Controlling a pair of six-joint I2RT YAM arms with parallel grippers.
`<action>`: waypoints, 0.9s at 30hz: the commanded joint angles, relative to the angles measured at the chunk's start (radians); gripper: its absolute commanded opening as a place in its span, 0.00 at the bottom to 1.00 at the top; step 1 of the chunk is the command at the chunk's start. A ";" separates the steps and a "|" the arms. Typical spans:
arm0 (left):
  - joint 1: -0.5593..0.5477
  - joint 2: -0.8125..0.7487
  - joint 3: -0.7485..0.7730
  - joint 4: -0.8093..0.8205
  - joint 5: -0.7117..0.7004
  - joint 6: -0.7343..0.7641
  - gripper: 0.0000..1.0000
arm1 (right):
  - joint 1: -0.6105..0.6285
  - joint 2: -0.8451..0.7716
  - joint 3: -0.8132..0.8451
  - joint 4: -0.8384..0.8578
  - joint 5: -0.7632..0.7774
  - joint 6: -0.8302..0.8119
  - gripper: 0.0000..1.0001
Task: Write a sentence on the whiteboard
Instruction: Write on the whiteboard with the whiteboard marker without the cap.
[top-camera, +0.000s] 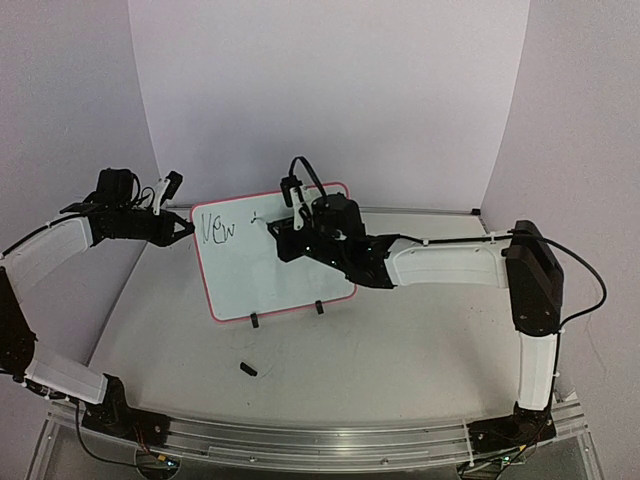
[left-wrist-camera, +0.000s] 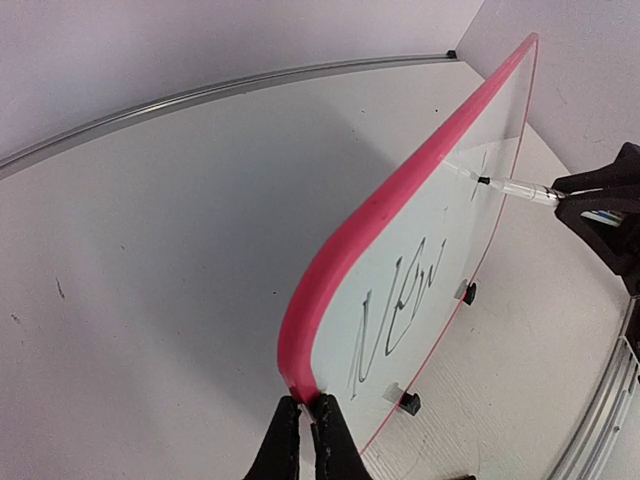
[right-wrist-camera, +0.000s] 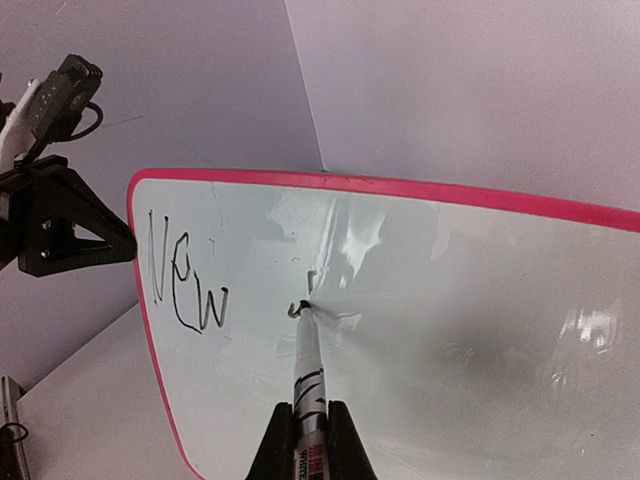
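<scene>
whiteboard (top-camera: 275, 270) standing mid-table, small black piece (top-camera: 247, 368) on bare table (top-camera: 400, 345) before it

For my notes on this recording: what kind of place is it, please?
Most likely a robot lab test cell: a left arm and a right arm bolted to a metal rail at the table edge, and plain pale backdrop walls all around.

Whiteboard (top-camera: 290, 285) on table (top-camera: 400, 350), left pincer (top-camera: 185, 228) at its left edge, marker (right-wrist-camera: 308, 365) tip right of writing (top-camera: 217, 230)

White whiteboard (right-wrist-camera: 450, 330), pink-red rim, black lettering (right-wrist-camera: 185, 285)
</scene>
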 joint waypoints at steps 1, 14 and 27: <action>-0.015 0.023 0.014 -0.052 -0.011 0.038 0.00 | -0.011 -0.042 -0.031 0.018 0.067 0.003 0.00; -0.015 0.028 0.015 -0.051 -0.008 0.038 0.00 | -0.001 -0.022 -0.086 0.008 0.030 0.040 0.00; -0.014 0.026 0.015 -0.043 0.008 0.027 0.00 | 0.006 0.012 -0.006 0.014 -0.001 0.030 0.00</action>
